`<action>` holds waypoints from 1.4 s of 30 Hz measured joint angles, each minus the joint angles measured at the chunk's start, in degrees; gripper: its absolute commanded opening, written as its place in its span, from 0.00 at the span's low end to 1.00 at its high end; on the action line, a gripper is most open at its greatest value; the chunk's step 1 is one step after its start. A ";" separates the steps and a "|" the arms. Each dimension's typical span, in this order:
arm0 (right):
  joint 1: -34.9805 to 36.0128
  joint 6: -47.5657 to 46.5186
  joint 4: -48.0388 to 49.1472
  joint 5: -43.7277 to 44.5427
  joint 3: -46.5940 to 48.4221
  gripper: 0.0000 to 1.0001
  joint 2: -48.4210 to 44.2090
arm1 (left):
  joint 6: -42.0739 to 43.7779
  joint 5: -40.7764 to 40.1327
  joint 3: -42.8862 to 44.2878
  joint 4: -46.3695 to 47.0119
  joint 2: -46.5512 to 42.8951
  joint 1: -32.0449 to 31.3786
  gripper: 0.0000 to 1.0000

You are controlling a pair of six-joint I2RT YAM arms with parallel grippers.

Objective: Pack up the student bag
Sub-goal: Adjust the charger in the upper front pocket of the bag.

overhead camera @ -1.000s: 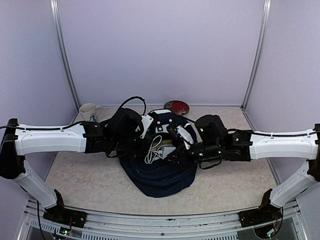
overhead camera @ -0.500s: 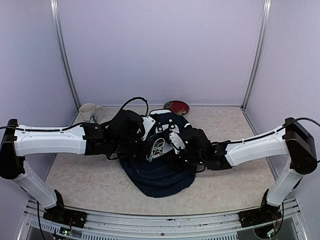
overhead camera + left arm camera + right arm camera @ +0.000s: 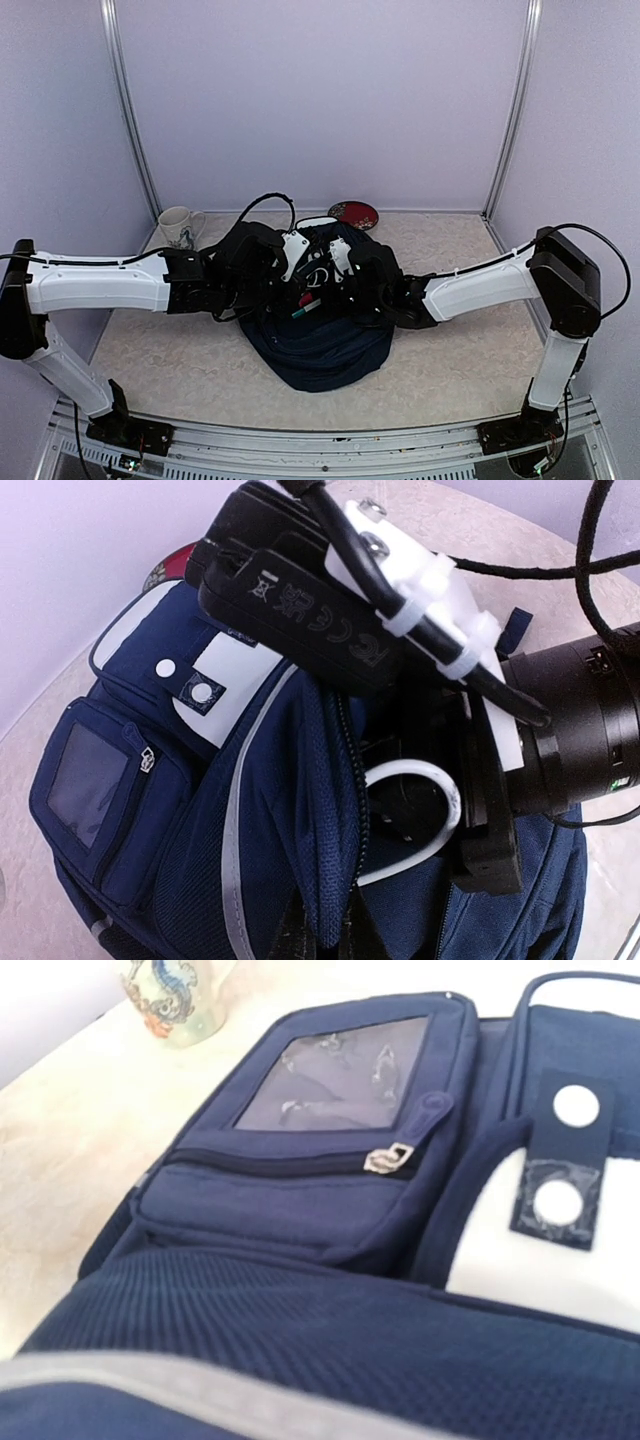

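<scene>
The navy student bag [image 3: 322, 350] lies in the middle of the table, its main zip opening facing up. My left gripper [image 3: 325, 935] is shut on the zipper edge of the opening and holds the flap up [image 3: 290, 282]. My right gripper [image 3: 325, 285] reaches down into the opening, and its fingers are hidden by fabric. A white cable loop [image 3: 445, 805] shows inside the bag beside the right wrist [image 3: 570, 730]. The right wrist view shows the bag's front pocket [image 3: 310, 1150] and white patch [image 3: 530, 1260]. A small red and green object [image 3: 305, 306] lies at the bag's mouth.
A cream mug [image 3: 178, 226] stands at the back left and also shows in the right wrist view [image 3: 175, 1000]. A red dish [image 3: 353, 214] lies behind the bag by the back wall. Black cables [image 3: 600, 570] arc above the arms.
My right arm has stretched left and pushed down into the bag's opening. The white cable bundle that lay on top is now mostly inside. My left gripper has kept its hold.
</scene>
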 measured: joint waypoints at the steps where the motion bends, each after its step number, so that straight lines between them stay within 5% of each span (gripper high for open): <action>1: 0.00 0.02 0.22 0.20 0.00 0.16 0.09 | 0.00 -0.02 -0.07 0.20 0.00 0.00 0.00; 8: -0.09 -1.40 0.35 -2.03 -3.08 0.27 -1.95 | -0.02 0.37 -1.33 1.36 0.00 -0.04 0.00; 20: -1.36 -3.34 -3.32 -20.02 -18.36 0.35 -25.73 | -0.24 2.14 -2.86 2.10 0.09 -0.50 0.00; 27: -1.40 -1.79 -2.16 -26.53 -19.89 0.51 -26.08 | -0.46 2.82 -3.39 2.54 0.63 -1.01 0.00; 32: -1.40 0.20 0.61 -27.12 -18.32 0.34 -22.01 | -0.52 2.73 -3.39 2.51 0.83 -1.44 0.00; 37: -1.46 3.93 3.72 -24.85 -18.23 0.00 -18.27 | -0.63 2.45 -3.39 2.49 0.83 -1.57 0.00; 42: -1.66 6.82 3.76 -21.57 -18.23 0.00 -17.22 | -0.63 2.23 -3.39 2.49 0.83 -1.57 0.00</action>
